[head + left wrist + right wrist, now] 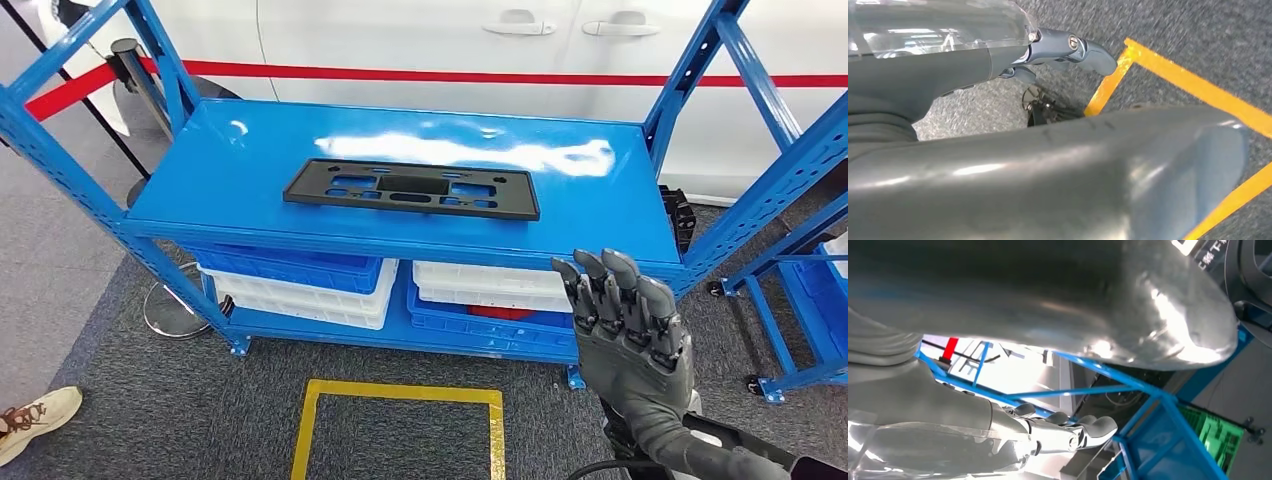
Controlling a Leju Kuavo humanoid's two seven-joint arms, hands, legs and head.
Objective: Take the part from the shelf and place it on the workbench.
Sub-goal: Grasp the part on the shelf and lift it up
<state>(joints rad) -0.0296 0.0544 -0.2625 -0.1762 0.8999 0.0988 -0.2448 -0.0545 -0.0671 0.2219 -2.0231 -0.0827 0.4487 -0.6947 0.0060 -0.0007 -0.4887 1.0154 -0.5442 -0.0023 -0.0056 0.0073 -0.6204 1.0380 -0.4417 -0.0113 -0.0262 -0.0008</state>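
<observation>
Part [411,189]: one black flat plastic panel, lying centre on top deck of blue shelf [620,215]. Right hand [628,325] raised at 5 o'clock of it, well apart, fingers spread, holding nothing. Left hand [1058,50] over grey carpet by yellow floor marking [1193,85], fingers extended, empty. Lower shelf: two blue bins [290,268], two white bins [490,285]. One white car [450,40] at 12 o'clock.

Bins, floor marks and a white car around the blue racks

Blue bins [300,268] and white bins [490,285] sit on the lower level at 6 o'clock of centre, a red item [500,312] showing in one. A yellow floor square [400,420] lies at 6 o'clock, a shoe [35,420] at 8, a white car [450,40] behind a red barrier tape at 12, a barrier post [150,100] at 10, a second blue rack [800,300] at 3.
</observation>
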